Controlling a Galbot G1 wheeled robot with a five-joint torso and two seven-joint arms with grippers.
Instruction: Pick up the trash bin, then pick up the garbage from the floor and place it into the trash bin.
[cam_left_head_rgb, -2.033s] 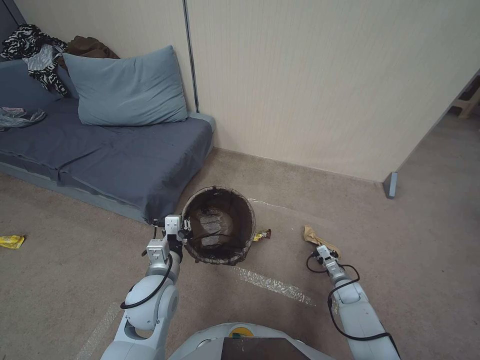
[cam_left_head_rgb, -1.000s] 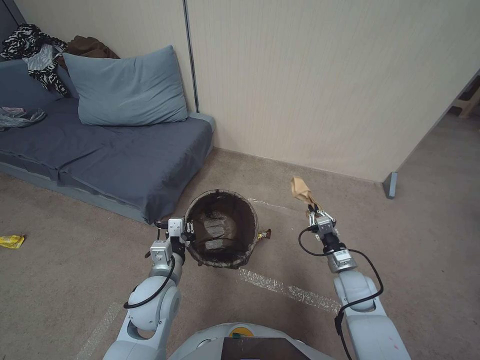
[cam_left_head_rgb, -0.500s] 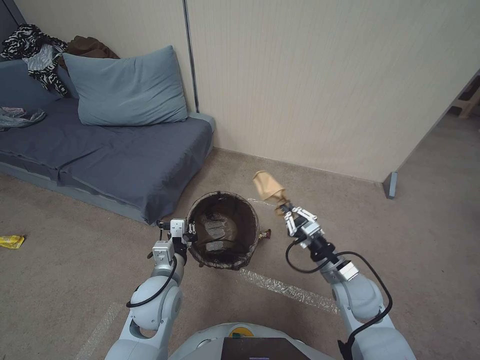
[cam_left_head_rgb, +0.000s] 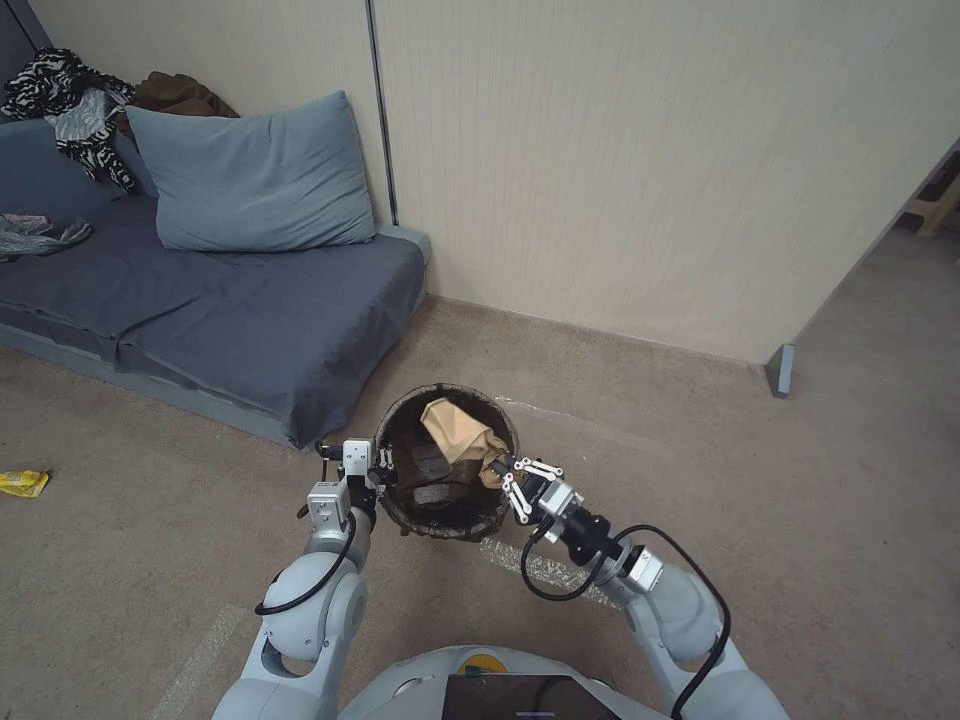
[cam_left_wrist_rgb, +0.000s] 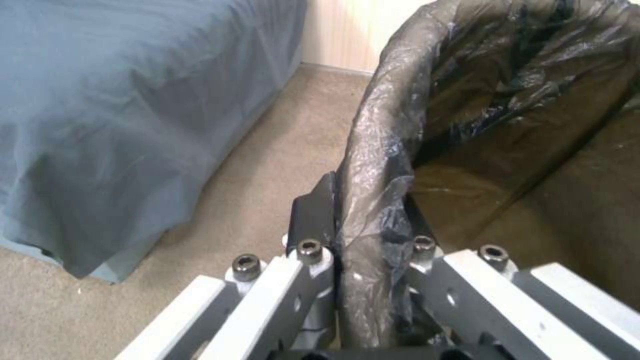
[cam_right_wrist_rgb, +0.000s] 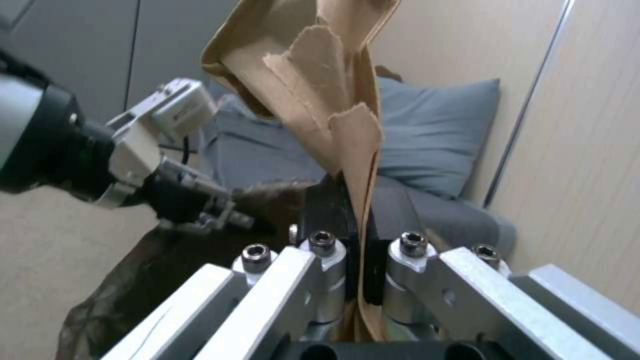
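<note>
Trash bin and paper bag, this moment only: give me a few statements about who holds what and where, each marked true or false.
1. The left gripper is clamped on the trash bin at its lined rim. True.
2. The right gripper is open and holds nothing. False: it is shut on the tan paper bag.
3. The tan paper bag is over the mouth of the trash bin. True.
4. A yellow wrapper lies on the sofa. False: it lies on the carpet, far out on the robot's left.
5. The blue pillow is on the floor. False: it is on the sofa, against the wall.
</note>
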